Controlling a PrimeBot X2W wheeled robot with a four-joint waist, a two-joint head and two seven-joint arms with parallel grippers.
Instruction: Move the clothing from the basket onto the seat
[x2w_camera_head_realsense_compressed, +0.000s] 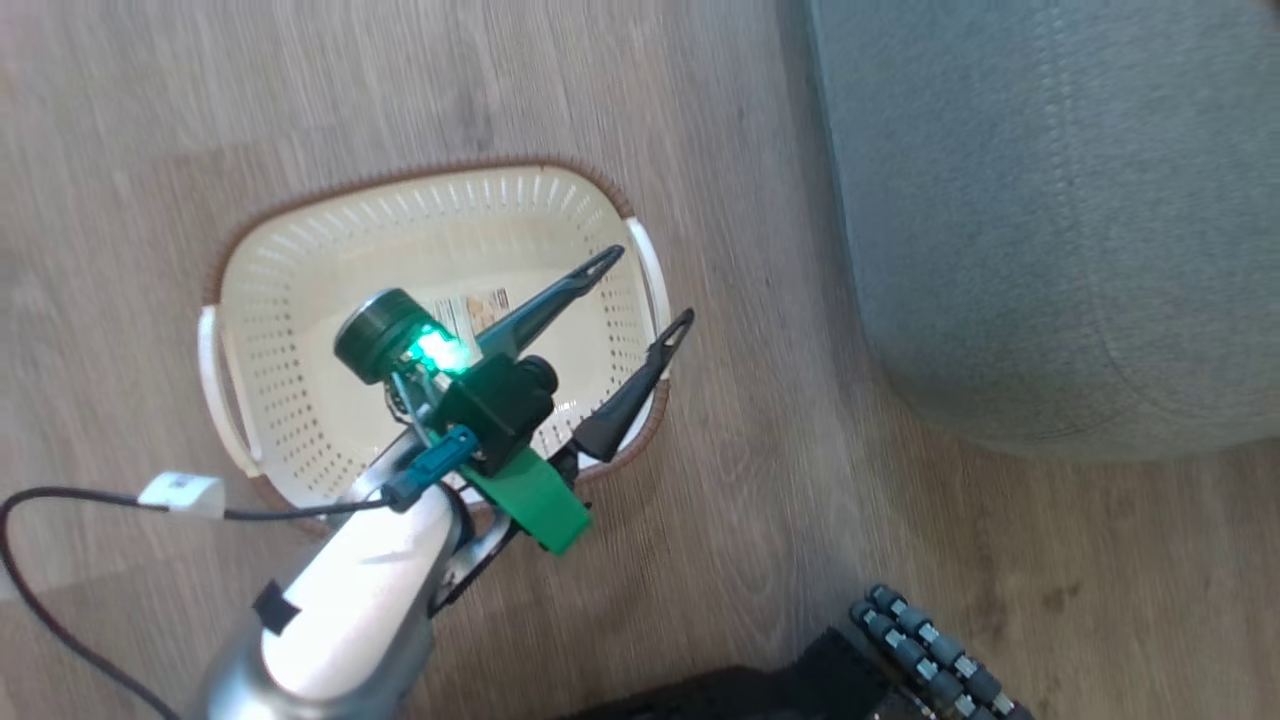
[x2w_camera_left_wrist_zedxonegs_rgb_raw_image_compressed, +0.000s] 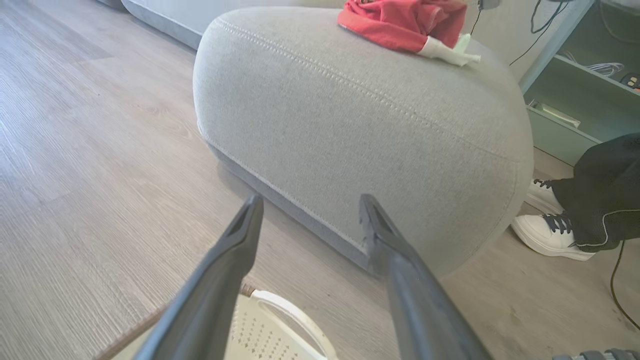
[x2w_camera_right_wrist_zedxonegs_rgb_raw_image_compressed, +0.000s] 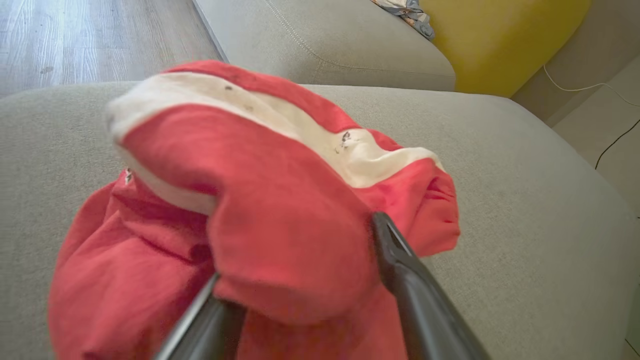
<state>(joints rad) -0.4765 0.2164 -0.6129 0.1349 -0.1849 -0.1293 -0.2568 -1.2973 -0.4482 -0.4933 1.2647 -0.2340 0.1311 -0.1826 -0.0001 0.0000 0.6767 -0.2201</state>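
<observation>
Red clothing (x2w_camera_right_wrist_zedxonegs_rgb_raw_image_compressed: 280, 215) heaps on the seat (x2w_camera_right_wrist_zedxonegs_rgb_raw_image_compressed: 525, 200), white band running left-right, loose inside the spread right claw (x2w_camera_right_wrist_zedxonegs_rgb_raw_image_compressed: 295, 247); left claw (x2w_camera_head_realsense_compressed: 648, 287) gapes above the basket (x2w_camera_head_realsense_compressed: 300, 260).

**Soft daylight, smeared head view**

You get even, soft daylight in all three views, and the shadows are faint. The head view is smeared by motion: the floor (x2w_camera_head_realsense_compressed: 150, 120) grain and the seat (x2w_camera_head_realsense_compressed: 1050, 200) weave run soft, and a green lamp (x2w_camera_head_realsense_compressed: 440, 350) blooms to white. The left wrist view is crisp on the seat's stitching but bends at its edges. In the right wrist view the clothing (x2w_camera_right_wrist_zedxonegs_rgb_raw_image_compressed: 280, 220) blurs at its upper left fold, the near fingers (x2w_camera_right_wrist_zedxonegs_rgb_raw_image_compressed: 420, 300) are out of focus, and the floor glares pale.
</observation>
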